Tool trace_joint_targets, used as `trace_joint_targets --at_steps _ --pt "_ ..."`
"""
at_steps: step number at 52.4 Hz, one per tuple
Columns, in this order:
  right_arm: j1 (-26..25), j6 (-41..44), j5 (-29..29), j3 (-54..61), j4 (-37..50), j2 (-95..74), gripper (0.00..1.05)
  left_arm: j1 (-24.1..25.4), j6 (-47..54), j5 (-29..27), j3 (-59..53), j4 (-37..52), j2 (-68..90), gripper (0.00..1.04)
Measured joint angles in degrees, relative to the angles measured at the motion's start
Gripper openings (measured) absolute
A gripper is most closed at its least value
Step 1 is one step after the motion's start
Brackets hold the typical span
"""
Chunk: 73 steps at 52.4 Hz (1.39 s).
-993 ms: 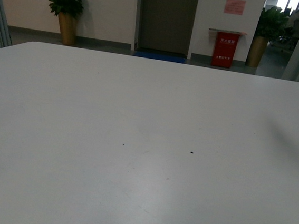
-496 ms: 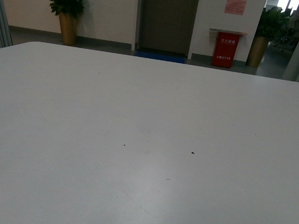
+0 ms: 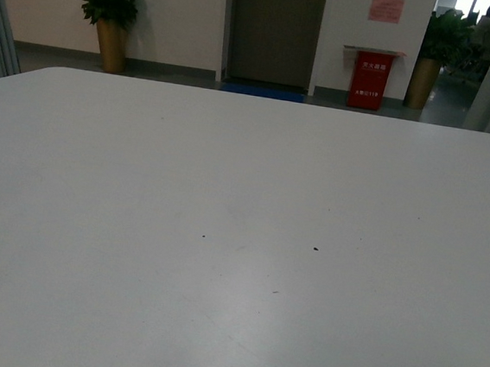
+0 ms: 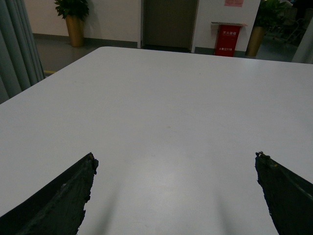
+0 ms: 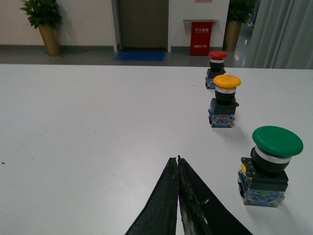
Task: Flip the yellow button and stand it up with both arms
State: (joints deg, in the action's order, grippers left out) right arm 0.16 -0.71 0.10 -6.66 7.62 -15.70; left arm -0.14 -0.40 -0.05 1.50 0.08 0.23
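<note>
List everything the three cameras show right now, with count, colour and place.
table: 1, white, fills all three views.
yellow button: 1, orange-yellow cap, upright on the table, middle of a row of three; right wrist view only.
green button: 1, green cap, upright, nearest the right gripper.
red button: 1, red cap, upright, farthest in the row.
potted plants: 2, green in tan pots, on the floor by the far wall.
red box: 1, by the wall right of the door.
door: 1, dark, far wall.
left gripper: 1, black, open, above bare table.
right gripper: 1, black, shut on nothing, beside the green button.
</note>
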Motion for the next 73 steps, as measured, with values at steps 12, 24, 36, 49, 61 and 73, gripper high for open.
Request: trace_joint_targets --at_steps 12,24,36,49,61,73 --pt "0.0 0.3 0.0 1.9 -0.4 3.7 0.03 0.0 0.0 0.0 0.0 0.0 0.0 0.98" --pt "-0.1 0.5 0.0 3.3 -7.9 12.0 0.03 0.0 0.0 0.0 0.0 0.0 0.0 0.98" --pt "-0.1 0.5 0.0 5.0 -7.8 14.4 0.03 0.0 0.0 0.0 0.0 0.0 0.0 0.98" --pt "-0.1 0.5 0.0 6.2 -7.8 15.5 0.03 0.0 0.0 0.0 0.0 0.0 0.0 0.98" --pt "-0.1 0.5 0.0 6.2 -7.8 15.5 0.03 0.0 0.0 0.0 0.0 0.0 0.0 0.98" --pt "-0.1 0.5 0.0 6.2 -7.8 15.5 0.08 0.0 0.0 0.0 0.0 0.0 0.0 0.98"
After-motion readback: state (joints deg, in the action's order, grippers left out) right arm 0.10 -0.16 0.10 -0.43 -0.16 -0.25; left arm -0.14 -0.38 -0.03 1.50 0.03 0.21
